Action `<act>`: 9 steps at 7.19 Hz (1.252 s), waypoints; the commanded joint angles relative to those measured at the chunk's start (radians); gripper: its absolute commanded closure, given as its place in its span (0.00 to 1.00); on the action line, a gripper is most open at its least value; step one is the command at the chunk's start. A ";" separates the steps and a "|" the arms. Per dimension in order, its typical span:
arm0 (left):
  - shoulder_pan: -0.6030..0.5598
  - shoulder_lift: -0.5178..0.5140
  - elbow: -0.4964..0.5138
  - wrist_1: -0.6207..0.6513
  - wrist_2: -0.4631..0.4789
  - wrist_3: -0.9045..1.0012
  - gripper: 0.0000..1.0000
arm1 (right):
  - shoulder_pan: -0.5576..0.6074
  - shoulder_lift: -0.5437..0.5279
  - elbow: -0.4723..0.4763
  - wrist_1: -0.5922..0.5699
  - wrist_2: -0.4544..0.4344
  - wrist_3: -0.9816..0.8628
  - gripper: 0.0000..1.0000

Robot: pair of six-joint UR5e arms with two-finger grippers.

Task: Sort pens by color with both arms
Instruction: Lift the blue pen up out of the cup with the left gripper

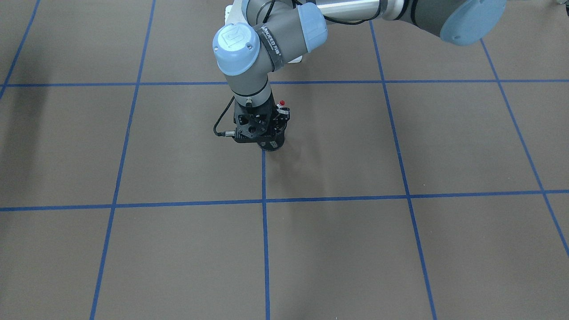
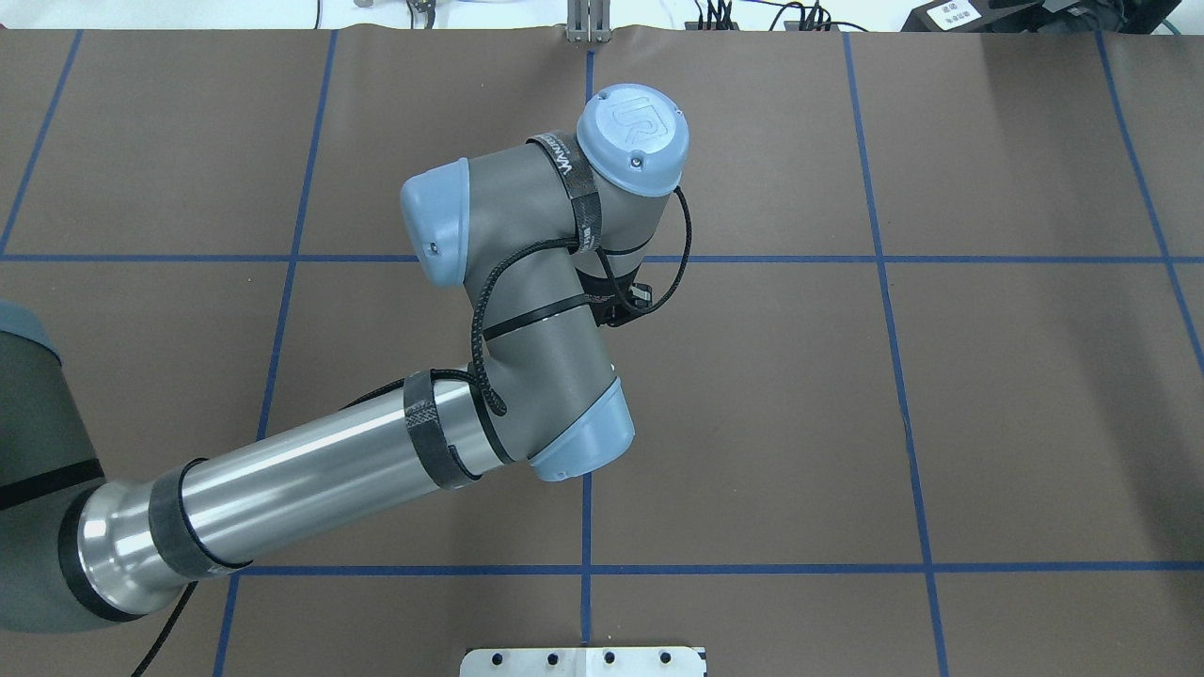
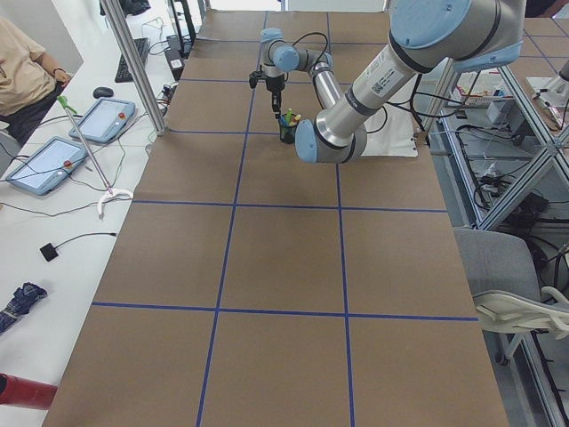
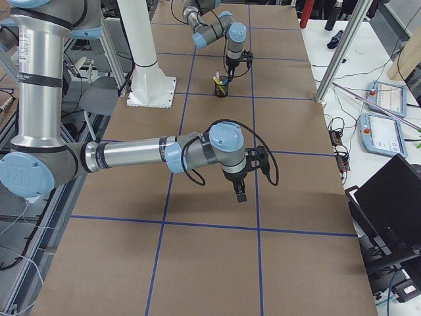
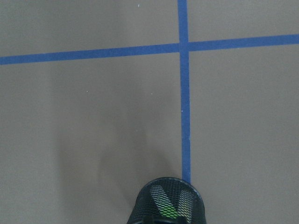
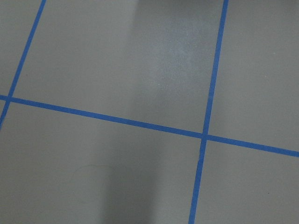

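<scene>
The black mesh cup (image 1: 273,143) stands near the table's middle on a blue tape line. A white pen with a red cap (image 1: 281,103) sticks up out of it. Through the cup's mesh (image 5: 169,203) the left wrist view shows a green pen (image 5: 171,213). Green and yellow pen ends (image 3: 289,116) show in the exterior left view. My left gripper (image 1: 260,132) points down, right over and beside the cup; its fingers are nearly closed, but I cannot tell whether on something. My right gripper (image 4: 240,193) hangs over bare table far from the cup (image 4: 220,89); I cannot tell its state.
Blue tape lines divide the brown table into squares. The white base pedestal (image 2: 583,661) sits at the robot's edge. An operator (image 3: 22,71), tablets (image 3: 49,165) and cables lie along the far side. A laptop (image 4: 395,197) stands off the table.
</scene>
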 commanded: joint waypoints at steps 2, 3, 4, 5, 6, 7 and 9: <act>-0.002 0.071 -0.189 0.043 0.002 0.000 1.00 | 0.000 0.000 0.000 0.000 0.002 0.002 0.00; 0.000 0.072 -0.248 0.068 0.008 -0.004 1.00 | 0.000 0.000 0.000 -0.002 0.000 0.002 0.00; -0.003 0.070 -0.297 0.068 0.015 -0.007 1.00 | 0.000 0.000 -0.001 -0.002 0.000 0.002 0.00; -0.005 0.069 -0.344 0.062 0.082 0.000 1.00 | 0.000 0.000 0.000 -0.002 0.000 0.002 0.00; -0.006 0.061 -0.371 0.045 0.135 0.003 1.00 | 0.000 0.000 -0.001 -0.002 0.000 0.002 0.00; -0.006 0.064 -0.382 -0.026 0.197 0.000 1.00 | 0.000 0.000 0.000 -0.002 0.000 0.002 0.00; -0.006 0.070 -0.379 -0.187 0.322 -0.015 1.00 | 0.000 0.002 -0.001 -0.003 0.000 0.002 0.00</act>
